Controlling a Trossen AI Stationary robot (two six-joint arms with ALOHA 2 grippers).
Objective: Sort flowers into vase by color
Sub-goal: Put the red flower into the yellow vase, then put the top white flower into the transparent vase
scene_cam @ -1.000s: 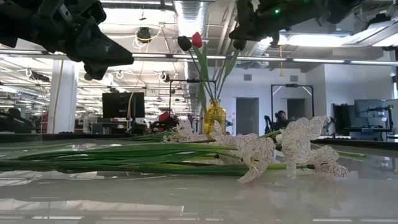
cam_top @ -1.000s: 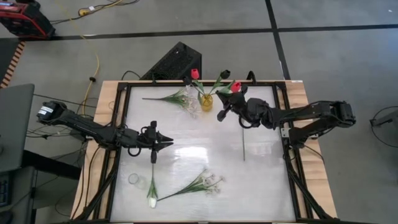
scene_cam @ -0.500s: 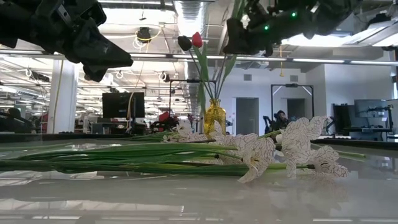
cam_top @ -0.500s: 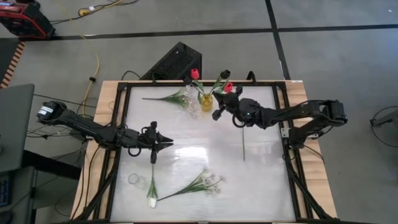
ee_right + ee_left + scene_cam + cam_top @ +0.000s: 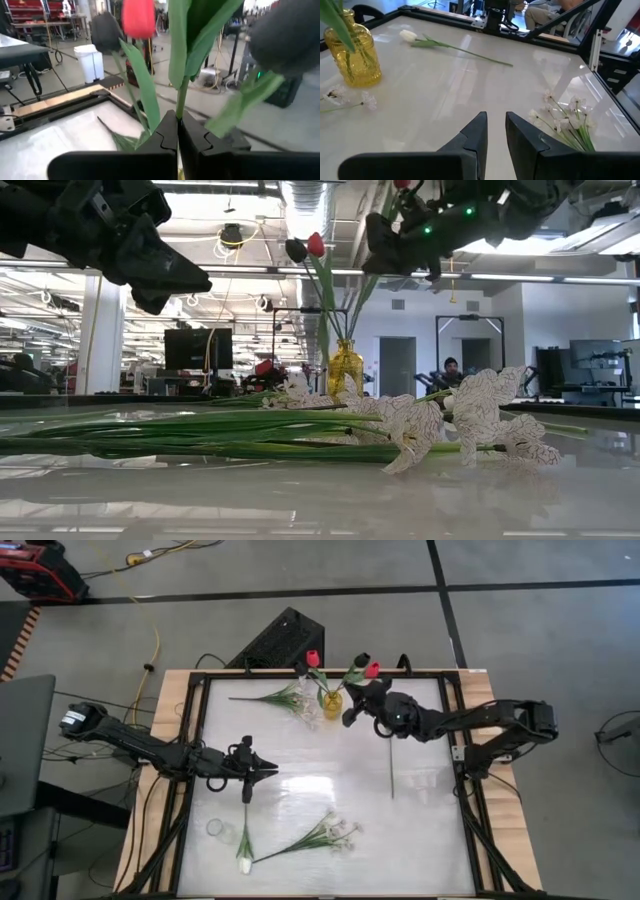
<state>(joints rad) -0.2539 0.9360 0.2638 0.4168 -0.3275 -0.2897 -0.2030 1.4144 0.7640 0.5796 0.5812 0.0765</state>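
A yellow glass vase (image 5: pixel 332 706) stands near the table's far edge with a red tulip (image 5: pixel 313 658) and two dark buds in it. My right gripper (image 5: pixel 349 718) hovers just right of the vase, shut on another red tulip (image 5: pixel 371 670). My left gripper (image 5: pixel 270 770) hangs open above the table's left middle. One white tulip (image 5: pixel 244 862) lies flat near the front. A second white tulip (image 5: pixel 407 35) lies under the right arm. Two white blossom sprays lie flat: one spray (image 5: pixel 328 833) near the front, the other spray (image 5: pixel 290 697) left of the vase. My right gripper pinches the red tulip's green stem (image 5: pixel 181 102) between its two shut fingers, which lie across the stem. The tulip is lifted clear of the table, roughly upright, its red bud (image 5: pixel 403 183) above the fingers. Its lower end is hidden by the gripper.
A small clear glass (image 5: pixel 215 828) stands at the front left, beside the white tulip's stem. The vase's leaves and buds (image 5: pixel 139 17) crowd the space right in front of my right gripper. The table's middle (image 5: pixel 320 770) is bare.
My right gripper has carried the red tulip toward the table's left and slightly toward its far edge, closing in on the vase, staying shut on the stem. The bud now sits lower in the low view.
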